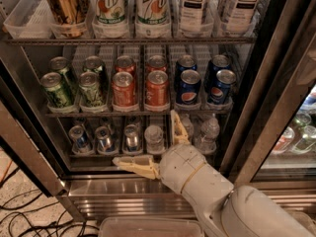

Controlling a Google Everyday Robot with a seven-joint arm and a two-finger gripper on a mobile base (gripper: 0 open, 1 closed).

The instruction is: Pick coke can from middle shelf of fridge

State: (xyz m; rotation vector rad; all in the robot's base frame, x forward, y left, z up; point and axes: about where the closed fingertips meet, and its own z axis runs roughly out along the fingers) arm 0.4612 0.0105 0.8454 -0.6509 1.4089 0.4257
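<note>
Several red coke cans stand in the two centre lanes of the middle shelf (98, 114), a wire rack with clear lane trays; the front ones are the left can (123, 89) and the right can (157, 88). My gripper (144, 138) is open and empty, below that shelf and in front of the fridge's bottom rack. One finger (133, 166) points left and the other finger (178, 128) points up, its tip just under the shelf's front bar, below and just right of the right coke can. The fridge (123, 187) has a stainless base.
Green cans (57, 89) fill the shelf's left lanes and blue Pepsi cans (189, 86) the right lanes. Tall bottles in white bins (29, 19) stand above. Small cans and water bottles (153, 137) sit below. A dark door edge (261, 107) stands at right. Cables (19, 216) lie on the floor.
</note>
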